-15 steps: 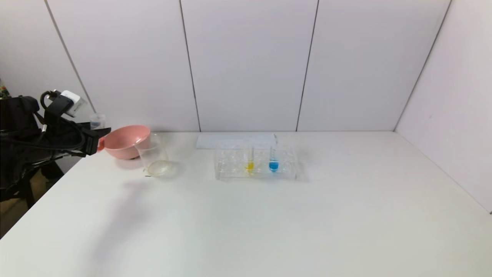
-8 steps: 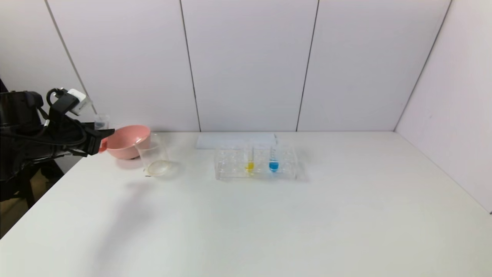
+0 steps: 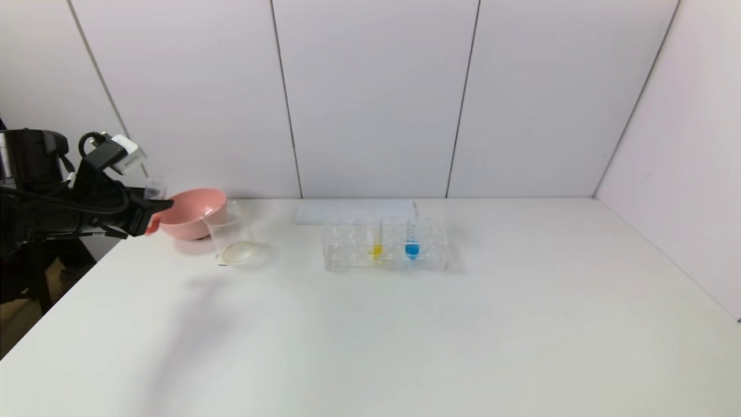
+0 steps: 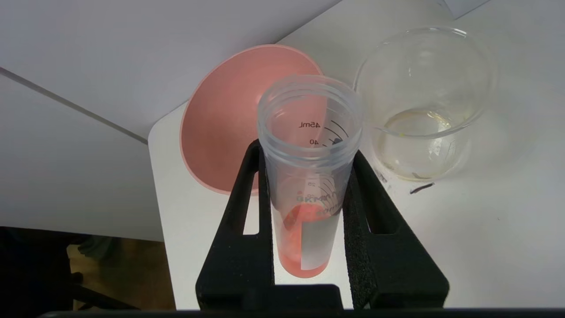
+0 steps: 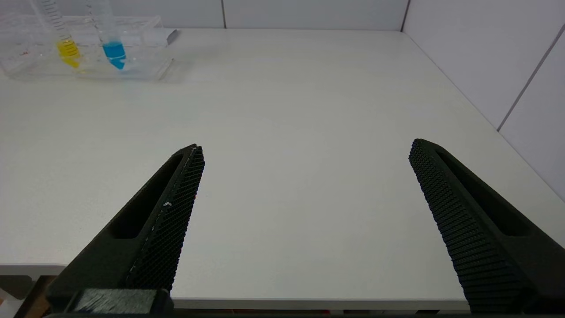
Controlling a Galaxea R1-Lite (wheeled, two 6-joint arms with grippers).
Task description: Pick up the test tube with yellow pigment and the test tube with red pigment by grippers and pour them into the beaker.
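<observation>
The red tube (image 4: 309,176) is clamped between the fingers of the left gripper (image 4: 309,194), which is held off the table's left edge, near the far-left corner, beside the pink bowl (image 3: 188,211). In the left wrist view the tube is seen with its open mouth up, close to upright, and a pool of red liquid fills its lower end. The beaker (image 3: 231,234) stands on the table (image 3: 370,336) just beside the bowl, toward the near side of it, with a shallow pale pool at its bottom. From this it is judged that the red tube is the step in hand; its pour has not yet been made, since a good amount of red is still in the tube and no clear red is seen in the beaker.

The yellow tube (image 3: 376,240) stands in the clear rack (image 3: 385,249) near the middle of the far edge, next to a blue tube (image 3: 411,240); its step is not yet done. The right gripper (image 5: 304,194) is held with its jaws wide apart and empty, low over the table's near edge toward the right.

The tube's mouth must be carried over the beaker's rim and tipped. After that the tube is to be put down, and the yellow tube gripped above its liquid and lifted straight up out of the rack.
</observation>
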